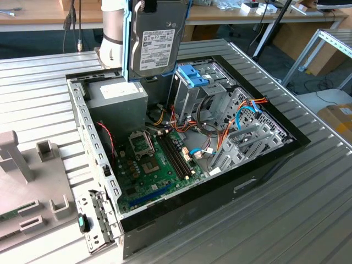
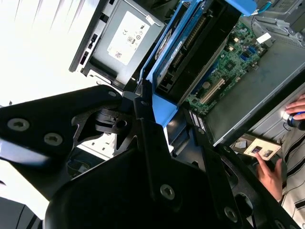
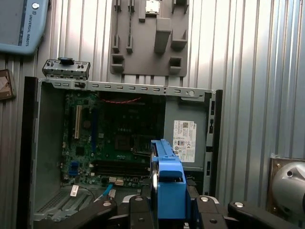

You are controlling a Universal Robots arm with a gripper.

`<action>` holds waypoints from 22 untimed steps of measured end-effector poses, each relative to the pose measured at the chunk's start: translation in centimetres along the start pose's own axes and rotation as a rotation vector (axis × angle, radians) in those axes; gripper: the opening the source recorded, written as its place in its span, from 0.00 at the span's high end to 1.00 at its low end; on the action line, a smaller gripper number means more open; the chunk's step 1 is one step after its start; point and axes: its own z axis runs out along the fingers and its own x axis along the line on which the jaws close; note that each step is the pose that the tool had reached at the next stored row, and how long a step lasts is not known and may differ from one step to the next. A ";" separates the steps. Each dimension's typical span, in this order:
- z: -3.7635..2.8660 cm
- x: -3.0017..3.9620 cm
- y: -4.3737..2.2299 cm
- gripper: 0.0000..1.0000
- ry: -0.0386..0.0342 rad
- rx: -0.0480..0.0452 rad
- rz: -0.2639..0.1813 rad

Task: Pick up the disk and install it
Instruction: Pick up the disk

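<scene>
Black gripper (image 3: 169, 207), nearest item in both wrist views: jaws are pressing in from either side on the disk's blue carrier rail, pinching it.

Ribbed metal table (image 1: 308, 209): is carrying the whole set-up.

Computer case (image 1: 220, 190): is lying on its side in the middle of the table, open face upward.

Grey plastic fixture (image 1: 33, 181): is sitting on the table at the exterior view's left of the case, toward the near edge.

Motherboard (image 1: 146, 165): is lying flat on the case floor, green, in the near half.

Power supply (image 1: 118, 104): is occupying the far corner of the case on the exterior view's left, white label upward.

Drive cage (image 1: 190, 96): is standing upright inside the case, just to the exterior view's right of the power supply.

Disk (image 1: 157, 38): is hanging in the gripper, clear of the case, above the far end near the power supply. Long axis is running roughly vertical, labelled face turned toward the exterior camera. The drive cage is lying below it and slightly to the exterior view's right.

Blue latch (image 1: 192, 74): is sitting atop the drive cage.

Person's hand (image 2: 269, 176): is resting beyond the case wall in the second wrist view, well apart from the disk.
</scene>
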 end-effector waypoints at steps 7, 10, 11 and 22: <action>0.00 0.53 0.02 0.64 0.0000 0.0000 0.000; 0.01 1.01 0.05 0.64 0.0000 0.0000 0.000; 0.02 1.29 0.06 0.64 0.0000 0.0000 0.000; 0.07 3.74 0.18 0.64 0.0001 0.0000 0.000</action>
